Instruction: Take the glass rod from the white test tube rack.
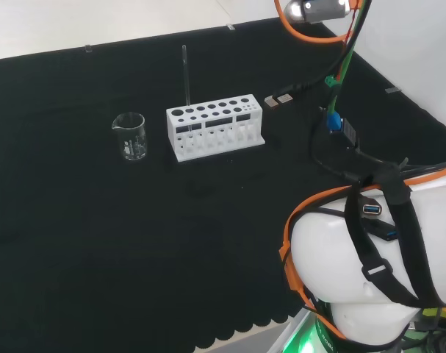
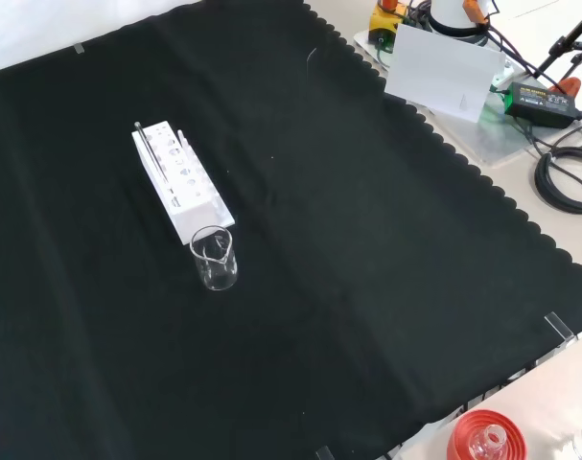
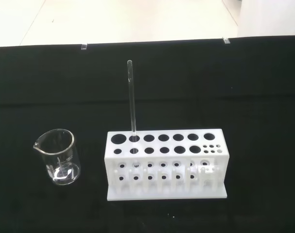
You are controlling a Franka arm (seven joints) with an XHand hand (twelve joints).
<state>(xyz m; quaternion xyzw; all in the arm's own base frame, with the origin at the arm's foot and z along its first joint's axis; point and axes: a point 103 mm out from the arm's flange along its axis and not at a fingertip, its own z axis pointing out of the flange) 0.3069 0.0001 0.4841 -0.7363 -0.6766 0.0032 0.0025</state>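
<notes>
We see the glass rod [image 3: 131, 99] upright in the white test tube rack [image 3: 166, 165] — beaker [image 3: 59, 157] beside it; the hand's fingers we cannot tell, only the arm's white link [image 1: 377, 257].

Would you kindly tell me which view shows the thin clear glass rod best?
The wrist view: the thin clear glass rod stands upright in the white test tube rack, seen full length. The head view shows it faintly; the front view shows it foreshortened from above.
</notes>
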